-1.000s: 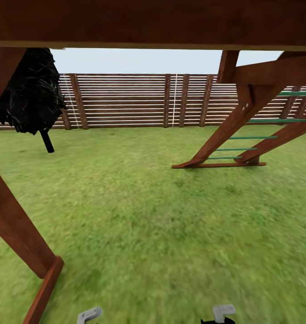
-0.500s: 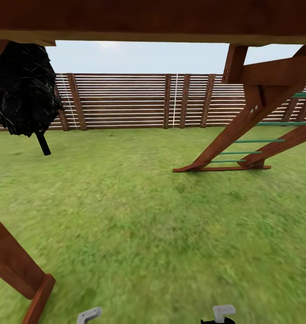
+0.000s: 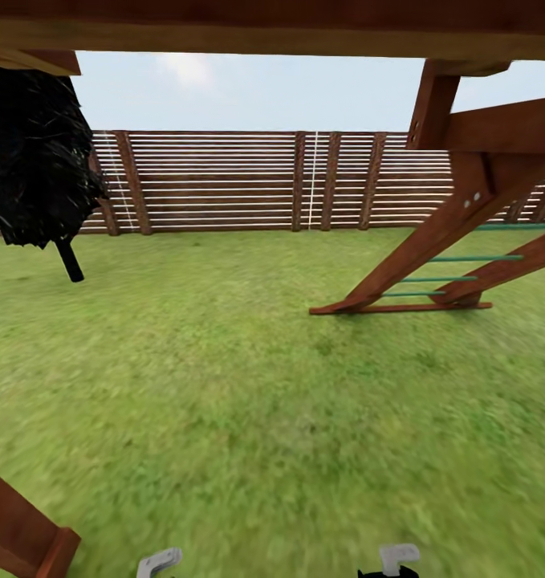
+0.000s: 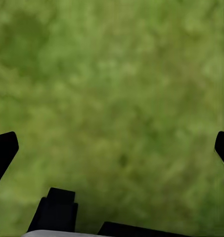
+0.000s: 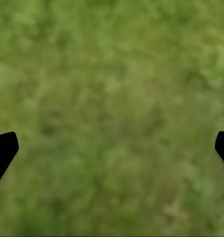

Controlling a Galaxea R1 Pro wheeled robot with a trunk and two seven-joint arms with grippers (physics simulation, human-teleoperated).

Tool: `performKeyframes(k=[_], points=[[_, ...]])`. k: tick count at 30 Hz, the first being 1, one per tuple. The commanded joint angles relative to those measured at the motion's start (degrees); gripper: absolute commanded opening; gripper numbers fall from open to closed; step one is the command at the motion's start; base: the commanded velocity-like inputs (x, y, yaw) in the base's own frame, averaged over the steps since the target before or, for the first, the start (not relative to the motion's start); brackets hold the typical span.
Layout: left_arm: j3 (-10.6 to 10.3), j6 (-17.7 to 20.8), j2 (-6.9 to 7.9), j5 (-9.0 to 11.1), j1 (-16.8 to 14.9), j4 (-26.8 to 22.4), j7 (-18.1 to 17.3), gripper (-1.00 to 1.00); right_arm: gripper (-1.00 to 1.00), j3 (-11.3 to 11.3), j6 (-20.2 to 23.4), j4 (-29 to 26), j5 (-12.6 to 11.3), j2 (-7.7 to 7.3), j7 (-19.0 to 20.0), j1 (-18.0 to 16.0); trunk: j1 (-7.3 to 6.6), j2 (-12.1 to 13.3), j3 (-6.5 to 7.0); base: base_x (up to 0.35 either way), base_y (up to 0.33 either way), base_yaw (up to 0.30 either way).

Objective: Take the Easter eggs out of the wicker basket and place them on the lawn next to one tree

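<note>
None of the task looked done: both grippers, left gripper (image 4: 112,148) and right gripper (image 5: 112,148), hung spread wide and empty over the mottled green lawn (image 3: 248,385); eggs, basket and pale-trunked tree lay outside these views.

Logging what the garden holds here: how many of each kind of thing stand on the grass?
Black tree: 1
Wooden playset: 1
Slat fence: 1
Open pincers over the lawn: 2, left pincer and right pincer
Total: 5
</note>
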Motion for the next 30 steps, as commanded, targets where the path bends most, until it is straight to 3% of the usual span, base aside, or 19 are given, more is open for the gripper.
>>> performKeyframes(k=[1,30], points=[[0.2,0.4,-0.03,0.5,0.0,-0.1,0.0,1.0,1.0,0.0,-0.1,0.1,0.5,0.0,-0.3,0.0,0.03,0.0,-0.05,0.316,0.0,0.0],[0.2,0.4,-0.03,0.5,0.0,-0.1,0.1,1.0,1.0,0.0,-0.1,0.1,0.5,-0.05,-0.3,0.0,0.03,0.0,-0.05,0.316,0.0,0.034]])
